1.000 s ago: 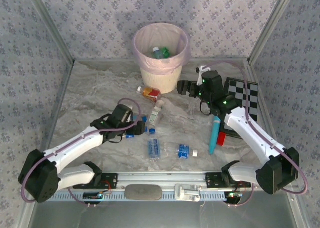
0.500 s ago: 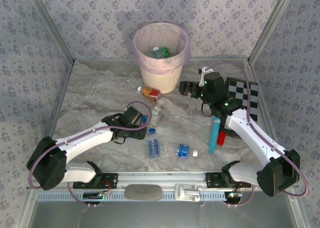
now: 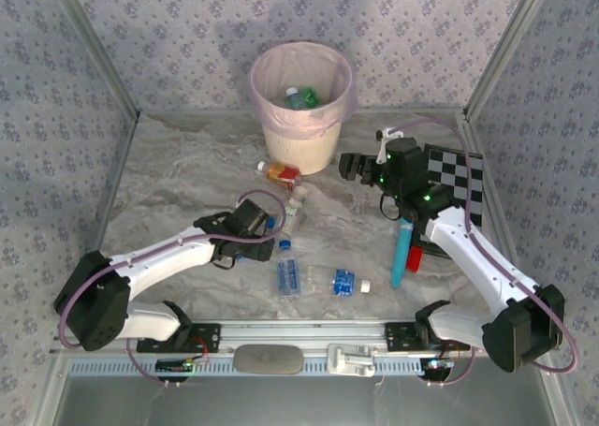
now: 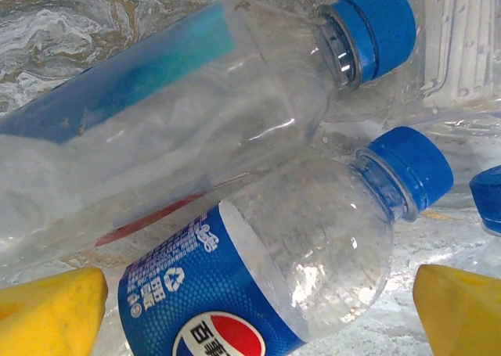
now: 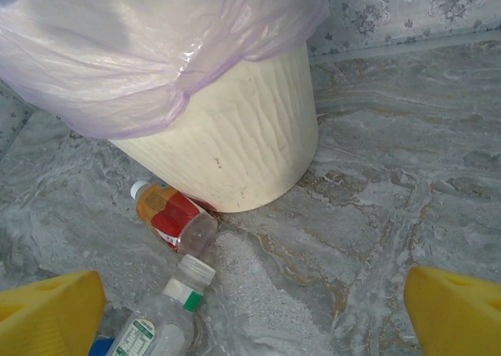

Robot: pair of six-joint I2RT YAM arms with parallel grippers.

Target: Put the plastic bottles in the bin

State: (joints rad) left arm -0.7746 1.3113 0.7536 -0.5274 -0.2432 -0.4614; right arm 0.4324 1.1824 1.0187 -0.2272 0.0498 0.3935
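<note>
In the left wrist view, my left gripper point(image 4: 258, 297) is open, its yellow fingers point(image 4: 51, 309) either side of a clear Pepsi bottle point(image 4: 313, 246) with a blue cap. A second blue-capped clear bottle point(image 4: 196, 106) lies against it. From above, the left gripper point(image 3: 258, 235) is low at mid-table. My right gripper point(image 3: 348, 167) hangs open and empty beside the cream bin point(image 3: 301, 150). An orange-red labelled bottle point(image 5: 168, 215) lies at the base of the bin point(image 5: 235, 137), with a white-capped bottle point(image 5: 160, 317) below it. Two blue-labelled bottles point(image 3: 288, 276) point(image 3: 344, 282) lie near the front.
The bin's pink liner point(image 3: 271, 75) holds green and clear bottles point(image 3: 301, 96). A turquoise stick with a red object beside it lies under the right arm, by the chequered board point(image 3: 459, 178). The blue cap point(image 3: 284, 244) of a blue-labelled bottle lies beside the left gripper.
My left gripper has moved down onto the pair of blue-capped bottles. The right gripper has drifted slightly right, away from the bin.
</note>
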